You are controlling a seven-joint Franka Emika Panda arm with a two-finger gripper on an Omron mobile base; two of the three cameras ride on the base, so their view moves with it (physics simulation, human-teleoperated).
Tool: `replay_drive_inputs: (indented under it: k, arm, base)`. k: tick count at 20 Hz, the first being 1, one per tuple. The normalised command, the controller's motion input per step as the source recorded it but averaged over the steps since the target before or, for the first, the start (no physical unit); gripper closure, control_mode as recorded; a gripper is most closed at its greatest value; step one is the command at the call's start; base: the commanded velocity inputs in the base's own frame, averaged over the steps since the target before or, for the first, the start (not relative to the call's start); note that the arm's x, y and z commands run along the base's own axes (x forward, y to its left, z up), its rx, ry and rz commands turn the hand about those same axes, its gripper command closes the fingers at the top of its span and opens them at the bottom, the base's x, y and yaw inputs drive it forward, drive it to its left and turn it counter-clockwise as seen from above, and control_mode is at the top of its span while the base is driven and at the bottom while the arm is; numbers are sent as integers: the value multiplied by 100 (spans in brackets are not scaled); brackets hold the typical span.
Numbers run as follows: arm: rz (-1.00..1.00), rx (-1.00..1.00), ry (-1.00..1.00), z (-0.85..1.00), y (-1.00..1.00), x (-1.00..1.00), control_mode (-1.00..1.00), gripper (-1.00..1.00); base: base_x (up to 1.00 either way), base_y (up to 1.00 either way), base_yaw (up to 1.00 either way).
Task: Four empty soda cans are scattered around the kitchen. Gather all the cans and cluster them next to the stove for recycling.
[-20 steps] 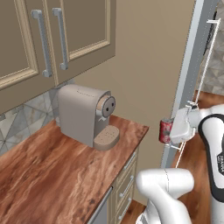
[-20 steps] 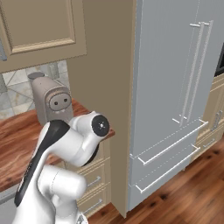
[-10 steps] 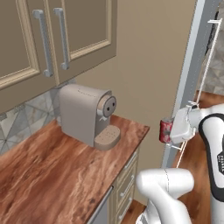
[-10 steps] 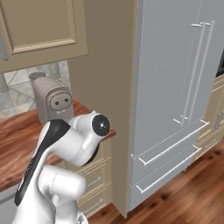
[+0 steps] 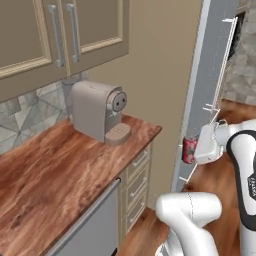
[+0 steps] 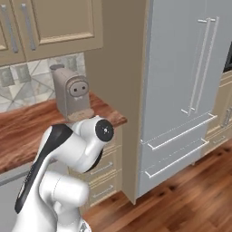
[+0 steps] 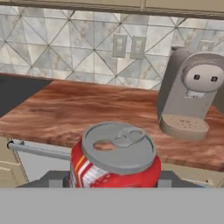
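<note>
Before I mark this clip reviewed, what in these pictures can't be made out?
- Soda can in the hand view: lower body cut off at the bottom.
- End effector in the left base view: the fingers sit behind the white hand housing, so contact with the can can't be confirmed.
- Stove: just a dark corner at the hand view's left edge, burners cut off.
- The other cans' whereabouts can't be told.
- Coffee machine: right side cropped.
</note>
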Motion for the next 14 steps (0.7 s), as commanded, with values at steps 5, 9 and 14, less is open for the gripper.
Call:
replay_drive_inputs:
  k: [5,9,14]
  arm:
    - [0,0,0,0,0,0,100,100]
    - [0,0,0,0,0,0,100,100]
    - [0,0,0,0,0,0,100,100]
  base:
    - [-70,-2,26]
    - [-27,12,39]
    - [-12,13,44]
